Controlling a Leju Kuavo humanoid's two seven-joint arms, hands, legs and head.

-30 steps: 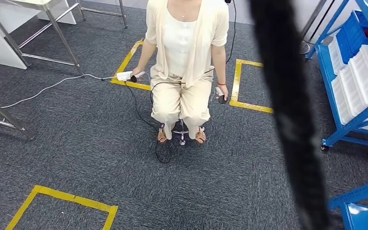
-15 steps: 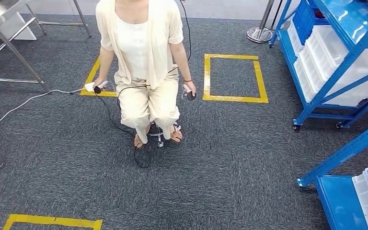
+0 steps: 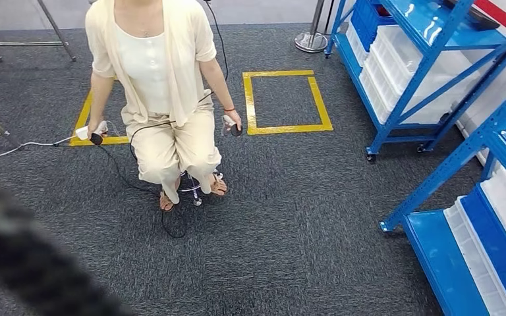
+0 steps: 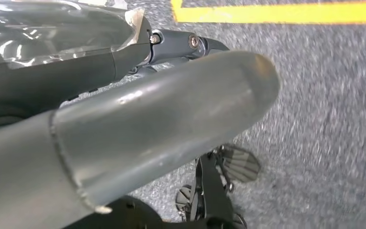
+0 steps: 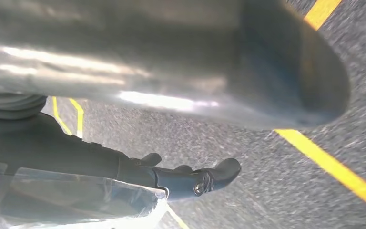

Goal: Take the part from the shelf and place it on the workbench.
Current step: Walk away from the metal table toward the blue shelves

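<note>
Grey carpet covers the room; a person sits on a stool, with a yellow tape square just to the person's left and a blue shelf of white bins beyond it. Which bin holds the part, and which way its long axis points, I cannot tell. The left hand and right hand hang over the carpet beside clear film; whether they grip anything, I cannot tell.
</note>
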